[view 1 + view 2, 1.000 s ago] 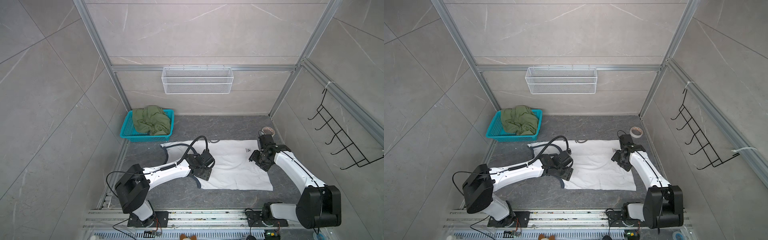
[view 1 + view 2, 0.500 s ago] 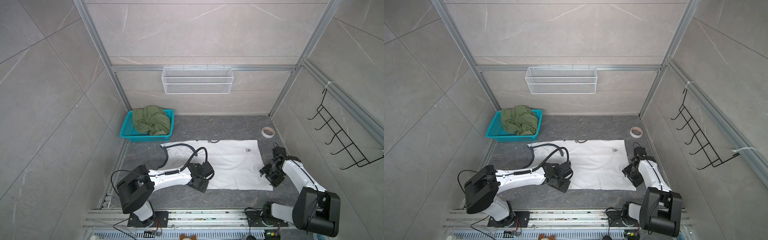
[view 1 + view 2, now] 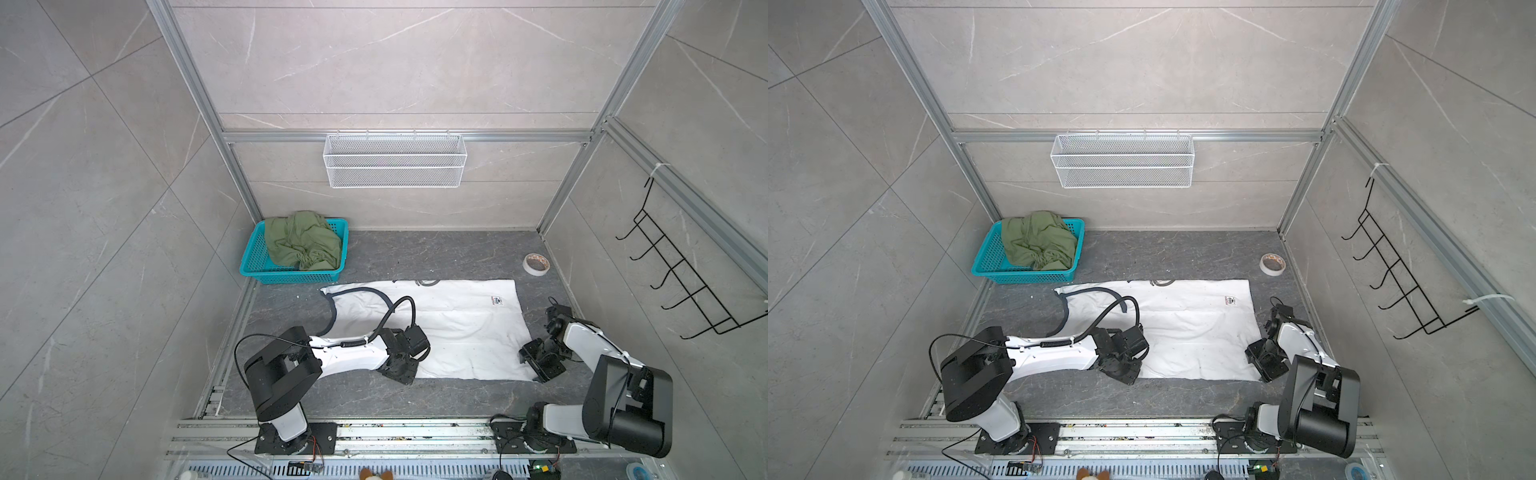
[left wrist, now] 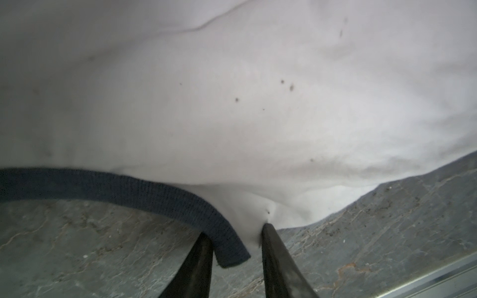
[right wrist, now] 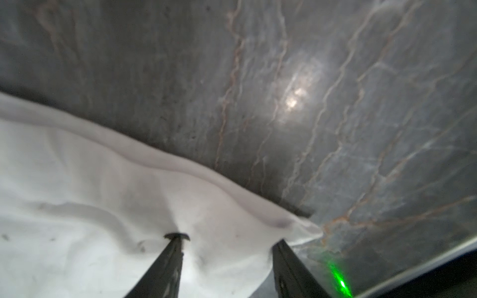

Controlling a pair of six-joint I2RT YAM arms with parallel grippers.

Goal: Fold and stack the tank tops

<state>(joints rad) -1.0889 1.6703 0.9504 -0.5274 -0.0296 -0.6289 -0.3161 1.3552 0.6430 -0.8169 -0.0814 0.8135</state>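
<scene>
My left gripper [image 4: 236,231], narrowly spread, straddles the dark trim of one flat white cloth tank top [image 3: 457,328]. My right gripper [image 5: 228,240], half spread, presses its hem corner. One crumpled olive tank top [image 3: 299,245] sits in one teal plastic basket [image 3: 251,262].

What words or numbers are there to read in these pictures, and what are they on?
No text is readable anywhere.
Small patch on the white tank top: print too small to read.
Dark mark at its far edge: too small to tell whether it is writing.
</scene>
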